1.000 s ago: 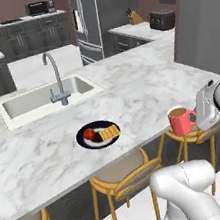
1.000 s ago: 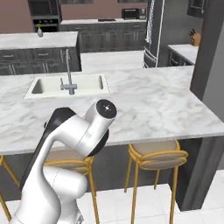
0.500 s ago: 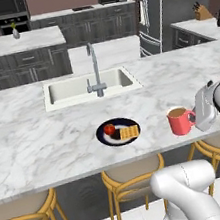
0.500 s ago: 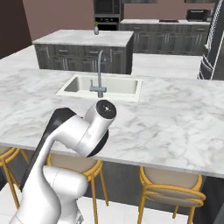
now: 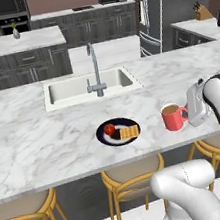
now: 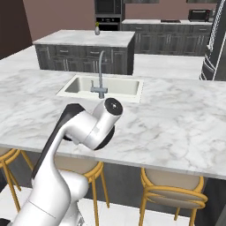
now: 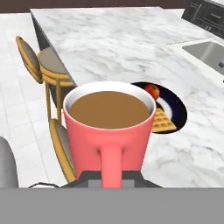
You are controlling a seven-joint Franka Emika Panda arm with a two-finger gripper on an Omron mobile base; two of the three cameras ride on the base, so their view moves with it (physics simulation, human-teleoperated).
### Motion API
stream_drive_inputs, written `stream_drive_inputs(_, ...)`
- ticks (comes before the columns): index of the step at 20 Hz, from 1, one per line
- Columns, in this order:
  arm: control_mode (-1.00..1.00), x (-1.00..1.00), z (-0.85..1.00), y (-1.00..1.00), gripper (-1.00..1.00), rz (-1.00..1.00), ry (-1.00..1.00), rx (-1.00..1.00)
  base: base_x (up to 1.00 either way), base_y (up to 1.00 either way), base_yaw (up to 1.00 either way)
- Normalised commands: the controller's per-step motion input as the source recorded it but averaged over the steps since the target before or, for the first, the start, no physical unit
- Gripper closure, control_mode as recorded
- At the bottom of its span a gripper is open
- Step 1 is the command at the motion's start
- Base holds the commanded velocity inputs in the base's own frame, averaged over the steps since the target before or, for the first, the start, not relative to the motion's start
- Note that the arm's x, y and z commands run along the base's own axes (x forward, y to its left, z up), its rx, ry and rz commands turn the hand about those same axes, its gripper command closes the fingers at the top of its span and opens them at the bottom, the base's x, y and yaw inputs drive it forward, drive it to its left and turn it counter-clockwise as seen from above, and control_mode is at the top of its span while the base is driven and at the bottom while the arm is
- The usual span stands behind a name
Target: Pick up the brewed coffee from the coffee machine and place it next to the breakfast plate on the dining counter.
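The brewed coffee (image 5: 173, 116) is a red mug full of brown coffee, held over the dining counter (image 5: 46, 138) a short way right of the breakfast plate (image 5: 118, 132). My gripper (image 5: 189, 114) is shut on the mug's side handle. I cannot tell whether the mug's base touches the marble. In the hand view the mug (image 7: 109, 127) stands close in front, its handle between my gripper (image 7: 111, 175) jaws. Behind it lies the black plate (image 7: 173, 111) with a red fruit and a waffle. The coffee machine is out of view.
A sink (image 5: 90, 86) with a faucet (image 5: 94, 69) is set into the counter behind the plate. Yellow-legged stools (image 5: 133, 174) stand along the counter's near edge. My own arm (image 6: 88, 128) blocks the plate area in the right base view.
The base has driven, so the whole scene has shifted and the sink and plate now sit more centrally. The mug stays in my shut gripper, still right of the plate.
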Motion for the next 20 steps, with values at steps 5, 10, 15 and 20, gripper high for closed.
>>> stream_drive_inputs(5, -1.0, 0.44, -0.15, 0.0, 1.0, 0.01, -0.02, 0.0, 0.0, 0.0, 0.0)
stream_drive_inputs(10, -1.0, 0.48, -0.2, 0.0, 1.0, 0.0, -0.02, 0.0, 0.0, 0.0, 0.0)
stream_drive_inputs(15, -1.0, 0.51, -0.2, -0.16, 1.0, 0.0, 0.0, 0.01, 0.0, 0.0, 0.0)
stream_drive_inputs(20, -1.0, 0.53, -0.21, -0.14, 1.0, 0.0, 0.0, 0.03, 0.0, 0.0, 0.0)
